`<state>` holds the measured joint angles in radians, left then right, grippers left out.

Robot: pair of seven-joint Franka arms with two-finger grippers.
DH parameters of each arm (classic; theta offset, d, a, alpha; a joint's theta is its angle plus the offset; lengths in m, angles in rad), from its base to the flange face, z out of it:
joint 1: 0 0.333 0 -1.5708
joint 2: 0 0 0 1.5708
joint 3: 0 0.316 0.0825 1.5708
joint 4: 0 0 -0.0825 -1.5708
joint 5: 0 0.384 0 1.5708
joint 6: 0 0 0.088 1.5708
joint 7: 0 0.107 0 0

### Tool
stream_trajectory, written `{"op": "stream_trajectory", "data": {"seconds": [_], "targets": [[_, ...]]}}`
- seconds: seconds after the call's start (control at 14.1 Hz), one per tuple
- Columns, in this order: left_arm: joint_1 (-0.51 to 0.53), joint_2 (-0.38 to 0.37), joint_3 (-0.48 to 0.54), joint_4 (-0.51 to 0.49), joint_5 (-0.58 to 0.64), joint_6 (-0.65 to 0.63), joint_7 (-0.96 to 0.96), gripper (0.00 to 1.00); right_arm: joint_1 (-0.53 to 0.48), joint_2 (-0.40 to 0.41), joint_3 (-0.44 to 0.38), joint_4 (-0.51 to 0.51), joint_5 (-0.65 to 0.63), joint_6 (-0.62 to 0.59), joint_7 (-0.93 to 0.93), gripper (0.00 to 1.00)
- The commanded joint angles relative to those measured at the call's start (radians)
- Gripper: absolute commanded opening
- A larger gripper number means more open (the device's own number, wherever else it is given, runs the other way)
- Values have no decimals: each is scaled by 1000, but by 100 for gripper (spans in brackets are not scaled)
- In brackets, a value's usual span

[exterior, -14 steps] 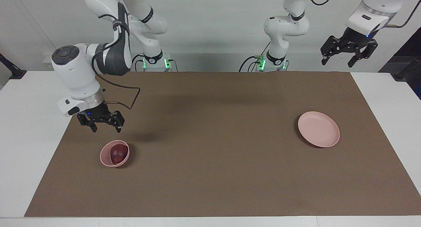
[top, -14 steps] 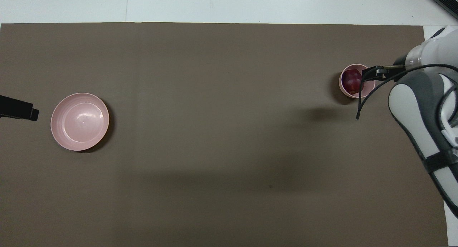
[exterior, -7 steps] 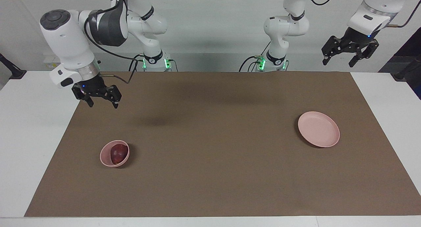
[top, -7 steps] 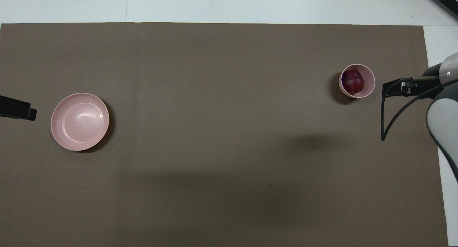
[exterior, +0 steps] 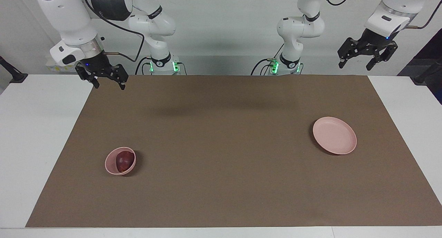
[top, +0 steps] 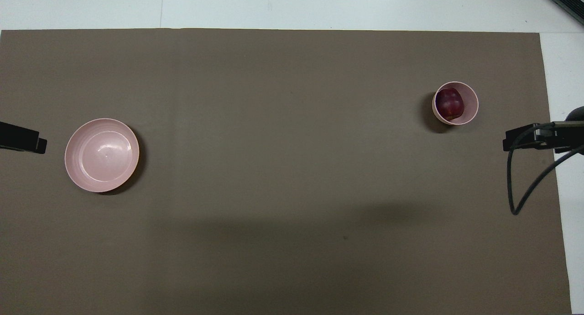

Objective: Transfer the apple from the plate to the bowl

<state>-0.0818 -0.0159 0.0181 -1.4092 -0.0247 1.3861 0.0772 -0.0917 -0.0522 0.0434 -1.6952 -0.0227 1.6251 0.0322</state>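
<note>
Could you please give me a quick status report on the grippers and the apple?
Right gripper open, raised over the mat's corner. Left gripper open, waiting high. Apple in bowl; plate bare. Nothing in the way.

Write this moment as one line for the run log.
apple: in bowl | plate: bare | right gripper: open, raised | left gripper: open, waiting

Overhead view: left claw (top: 23, 139) cut off by the picture's edge, only a dark tip showing beside the plate (top: 73, 169). Right claw (top: 543, 137) likewise cut at the edge beside the bowl (top: 473, 106); its fingers cannot be made out there. The bowl's wall hides the underside of the apple (exterior: 125, 160) in both views.
</note>
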Motion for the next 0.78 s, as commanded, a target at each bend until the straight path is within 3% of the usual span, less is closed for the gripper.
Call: {"op": "stream_trajectory", "data": {"seconds": [0.0,0.71], "targets": [[13,-18,-9,-17,5,-6,-8,100,-3,-28,4,-44,17,1,37,100],[13,-18,-9,-17,5,-6,-8,100,14,-5,23,40,23,-62,54,100]]}}
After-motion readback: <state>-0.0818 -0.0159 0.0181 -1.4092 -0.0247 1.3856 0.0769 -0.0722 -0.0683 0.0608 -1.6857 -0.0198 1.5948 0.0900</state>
